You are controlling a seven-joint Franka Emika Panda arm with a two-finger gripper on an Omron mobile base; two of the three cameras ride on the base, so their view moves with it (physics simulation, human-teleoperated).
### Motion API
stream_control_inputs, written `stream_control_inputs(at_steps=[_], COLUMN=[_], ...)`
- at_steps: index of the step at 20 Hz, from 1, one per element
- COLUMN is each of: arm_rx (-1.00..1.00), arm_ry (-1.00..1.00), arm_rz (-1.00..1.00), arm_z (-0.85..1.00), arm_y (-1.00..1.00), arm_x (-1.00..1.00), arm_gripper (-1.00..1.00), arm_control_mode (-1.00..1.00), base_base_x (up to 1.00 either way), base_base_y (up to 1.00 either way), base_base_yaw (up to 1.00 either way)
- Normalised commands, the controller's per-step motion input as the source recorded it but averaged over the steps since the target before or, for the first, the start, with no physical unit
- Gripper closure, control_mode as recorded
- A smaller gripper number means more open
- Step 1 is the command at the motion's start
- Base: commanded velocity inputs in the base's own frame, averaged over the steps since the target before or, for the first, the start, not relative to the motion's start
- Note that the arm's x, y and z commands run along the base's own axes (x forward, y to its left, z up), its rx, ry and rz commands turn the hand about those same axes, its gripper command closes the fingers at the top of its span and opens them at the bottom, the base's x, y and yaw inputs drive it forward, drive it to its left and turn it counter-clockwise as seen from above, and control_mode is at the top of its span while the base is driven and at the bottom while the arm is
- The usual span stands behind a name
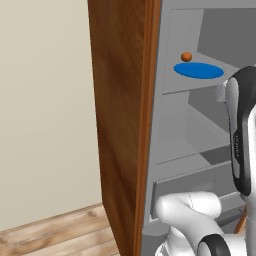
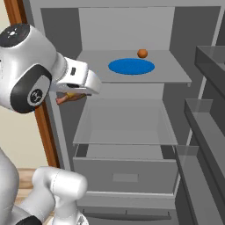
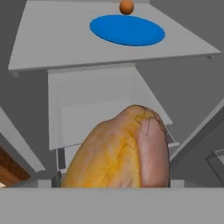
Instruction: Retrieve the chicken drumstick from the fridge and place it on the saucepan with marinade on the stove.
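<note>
In front of the open grey fridge (image 2: 132,114), the orange-brown knobbly chicken drumstick (image 3: 120,151) lies lengthwise between the wide-set gripper (image 2: 70,96) jaws, apparently held.

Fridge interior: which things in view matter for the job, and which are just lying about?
Part of the job:
- chicken drumstick, right at the pincer
- fridge, standing open

Lying about:
- blue plate on the upper shelf
- small orange ball behind the plate

Flat even rendered light, soft faint shadows, no glare, slightly blurry
</note>
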Motion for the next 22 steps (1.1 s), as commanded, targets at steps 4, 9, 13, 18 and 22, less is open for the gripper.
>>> stream_control_inputs(at_steps=[4, 9, 13, 18, 22], arm_rx=[0.0, 0.0, 0.0, 0.01, 0.01], arm_ry=[0.07, 0.02, 0.04, 0.07, 0.07], arm_rz=[0.0, 0.08, 0.05, 0.04, 0.0], arm_z=[0.0, -0.06, -0.03, -0.05, 0.0], arm_y=[0.37, 0.34, 0.41, 0.1, 0.0], arm_x=[-0.45, -0.13, -0.03, 0.0, 0.0], arm_gripper=[1.0, 1.0, 1.0, 1.0, 1.0], arm_control_mode=[-1.0, -1.0, -1.0, -1.0, -1.0], base_base_x=[0.0, 0.0, 0.0, 0.0, 0.0], base_base_y=[0.0, 0.0, 0.0, 0.0, 0.0], base_base_yaw=[0.0, 0.0, 0.0, 0.0, 0.0])
